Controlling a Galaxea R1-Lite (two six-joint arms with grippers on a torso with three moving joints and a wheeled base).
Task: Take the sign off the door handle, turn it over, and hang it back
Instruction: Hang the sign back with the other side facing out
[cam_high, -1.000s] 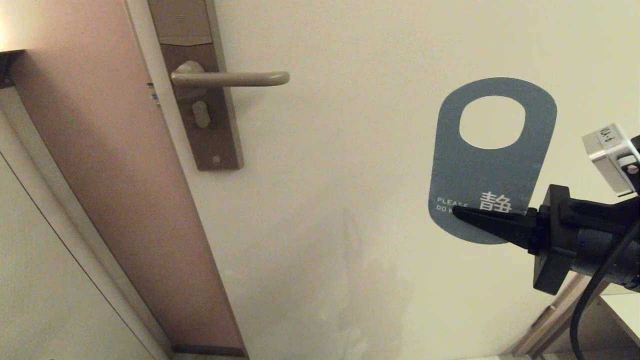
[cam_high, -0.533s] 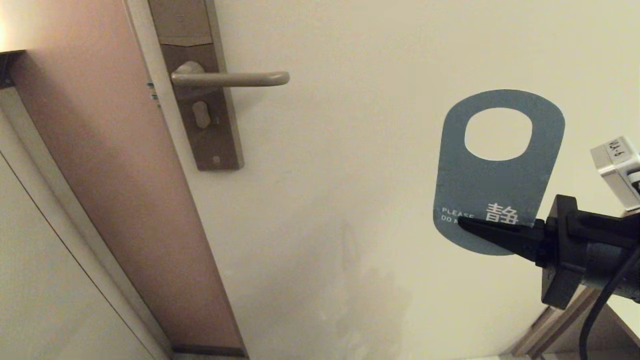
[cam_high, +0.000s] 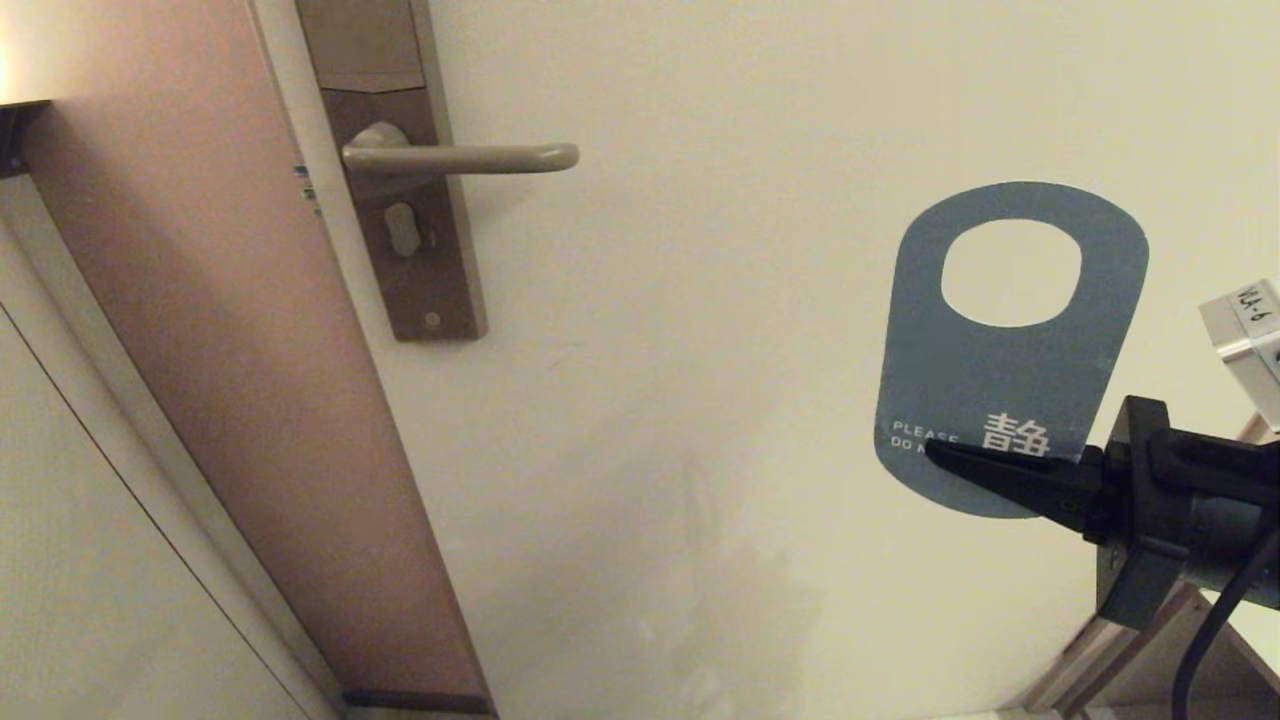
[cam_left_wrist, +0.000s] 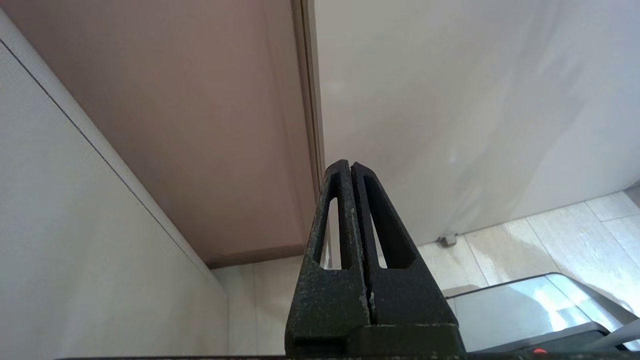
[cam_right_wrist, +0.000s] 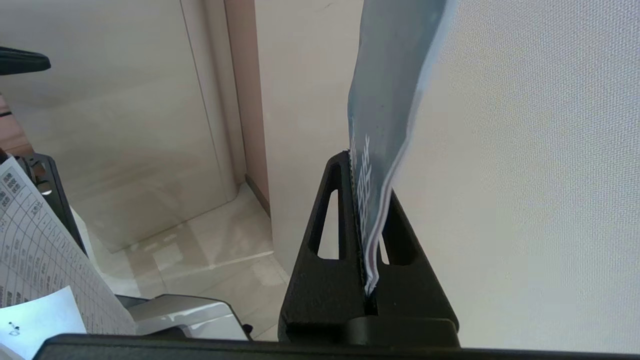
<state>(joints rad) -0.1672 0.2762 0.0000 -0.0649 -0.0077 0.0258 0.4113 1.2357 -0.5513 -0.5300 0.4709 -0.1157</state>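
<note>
Your sign (cam_high: 1000, 390) is off the door handle (cam_high: 470, 157) now. It stands up in the air on the right side of the head view, well apart from the handle, with its big oval hole at the top and its teal "PLEASE DO NOT..." face toward you.

The right gripper (cam_high: 935, 452) is clamped on the sign's bottom end. In the right wrist view you can see the card (cam_right_wrist: 385, 100) squeezed between the two black fingers (cam_right_wrist: 325, 220), and it looks a little wavy there (so it bends easily).

I think you are at the turning-over step. The taking-off part looks done. Next you need the pale face to come round to the front, while the hole stays at the top. Then the hole must slide over the rounded free end of the handle.

The left gripper (cam_left_wrist: 351, 167) is pressed shut and holds nothing. It sits low, pointing at the door edge and frame. It could take the sign for the flip, but it would need to open up first.

You have lots of room. The pale door (cam_high: 720, 400) between sign and handle is bare. Watch the brown plate (cam_high: 420, 260) behind the handle and the door's edge on the left. Also mind the wooden furniture corner (cam_high: 1150, 660) low on the right, near your arm.
</note>
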